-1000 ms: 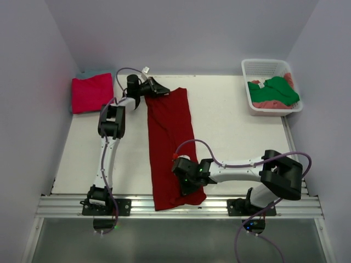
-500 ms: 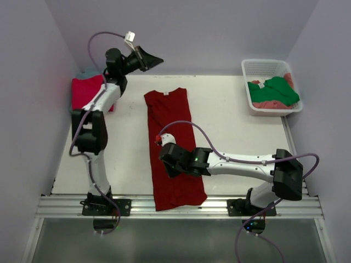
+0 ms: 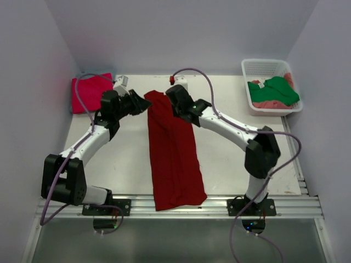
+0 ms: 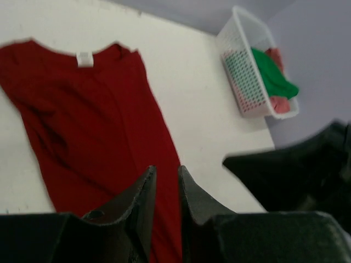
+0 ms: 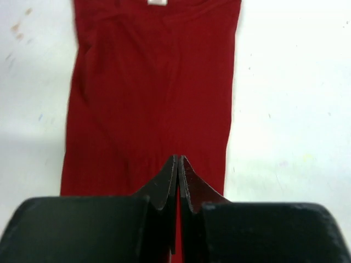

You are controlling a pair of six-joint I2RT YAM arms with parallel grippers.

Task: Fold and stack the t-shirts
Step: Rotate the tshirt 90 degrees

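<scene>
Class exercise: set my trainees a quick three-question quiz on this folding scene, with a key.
1. True or false: the dark red shirt lies outside the white basket.
2. What colour is the folded shirt in the far left corner? A green, B magenta-pink, C salmon-pink.
3. Fill in: seen from its wrist camera, the right hand has its fingers ____ (open/shut).
Key: 1 true; 2 B; 3 shut.

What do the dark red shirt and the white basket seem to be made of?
The dark red shirt looks like soft, matte knit cloth, probably cotton: it lies flat with limp creases. The basket looks like rigid white plastic, slightly glossy, with moulded lattice walls.
</scene>
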